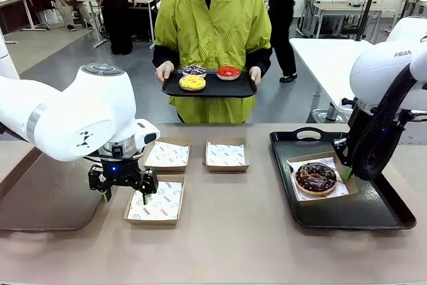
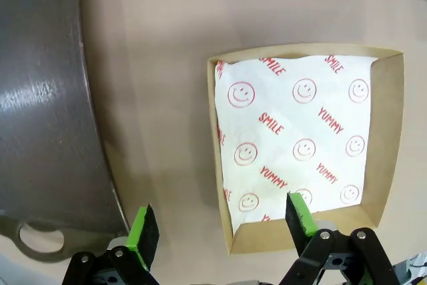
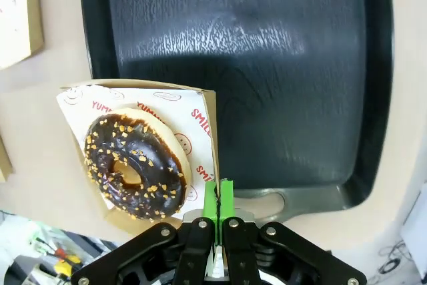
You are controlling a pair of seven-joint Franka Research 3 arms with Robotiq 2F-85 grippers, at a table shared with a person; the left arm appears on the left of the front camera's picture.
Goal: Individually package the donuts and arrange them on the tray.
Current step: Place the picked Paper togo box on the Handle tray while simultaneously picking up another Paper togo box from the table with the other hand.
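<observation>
The dark chocolate ring donut with pale sprinkles (image 1: 315, 177) lies in a shallow brown cardboard box lined with white printed paper (image 3: 193, 115). This box is on the left part of the black plastic tray (image 1: 373, 213) at the frame's lower right. The right gripper (image 3: 219, 195) has its green pads pressed together at the box's corner wall (whether the thin card is pinched between them I cannot tell). If it is, holding by one wall is the main risk: the card could flex or slip free, the box tilt, and the donut slide out. In the right wrist view the box's outline crosses the tray's rim, so it could also come to rest propped on the rim rather than flat. At lower left, the left gripper (image 1: 125, 195) hangs with its jaws apart at the left edge of an empty paper-lined cardboard box (image 2: 387, 165). One pad is outside the wall and the other over the paper, so closing there could crumple the lining or drag the light box across the table. The yellow-glazed donut (image 1: 192, 83), glossy red donut (image 1: 228, 72) and purplish sprinkled donut (image 1: 194, 69) sit on a second black tray (image 1: 247, 90). The person holds it at upper centre, clear of the table, so a handover out there could be fumbled.
</observation>
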